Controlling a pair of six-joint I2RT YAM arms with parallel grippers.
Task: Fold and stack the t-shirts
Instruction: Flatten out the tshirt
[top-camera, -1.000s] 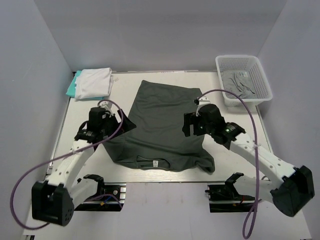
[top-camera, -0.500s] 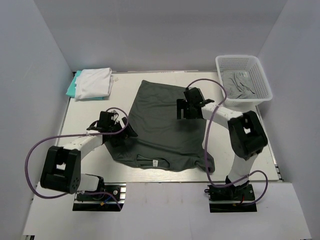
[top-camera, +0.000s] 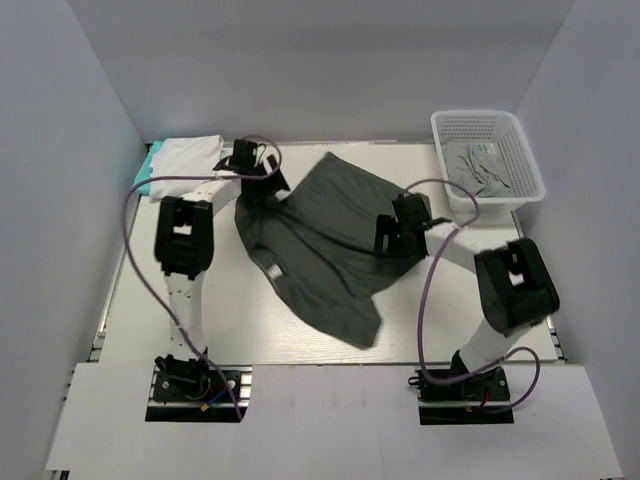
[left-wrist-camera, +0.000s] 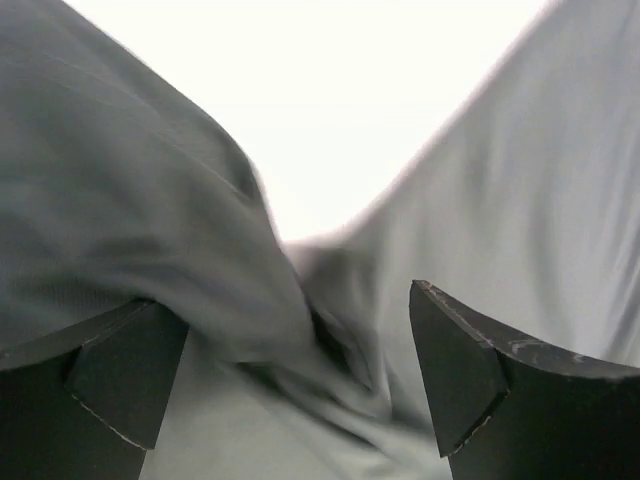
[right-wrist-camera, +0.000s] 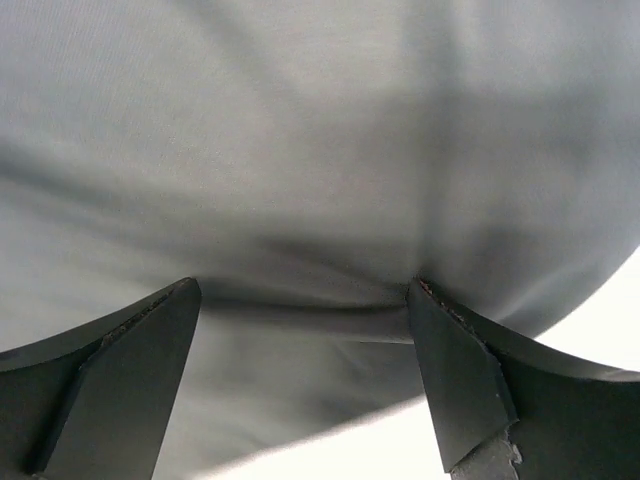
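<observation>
The dark charcoal-grey t-shirt (top-camera: 325, 240) lies rumpled and diagonal across the middle of the table. My left gripper (top-camera: 257, 190) is at its upper left part, jaws apart, with bunched charcoal cloth (left-wrist-camera: 290, 300) between the fingers. My right gripper (top-camera: 398, 238) is at the shirt's right edge, jaws apart, and has creased charcoal cloth (right-wrist-camera: 300, 200) between the fingers. The white t-shirt (top-camera: 190, 162) lies folded on the teal t-shirt (top-camera: 146, 172) at the back left. The lighter grey t-shirt (top-camera: 480, 168) lies in the basket.
The white lattice basket (top-camera: 442, 122) stands at the back right corner. The folded stack is close to my left arm's wrist. Bare white table (top-camera: 170, 300) shows in front left and front right of the charcoal shirt. Grey walls enclose the table.
The charcoal shirt has turned from lying straight to lying diagonally and is more bunched. My left gripper moved toward the back, near the folded stack. My right gripper moved to the shirt's right edge.
</observation>
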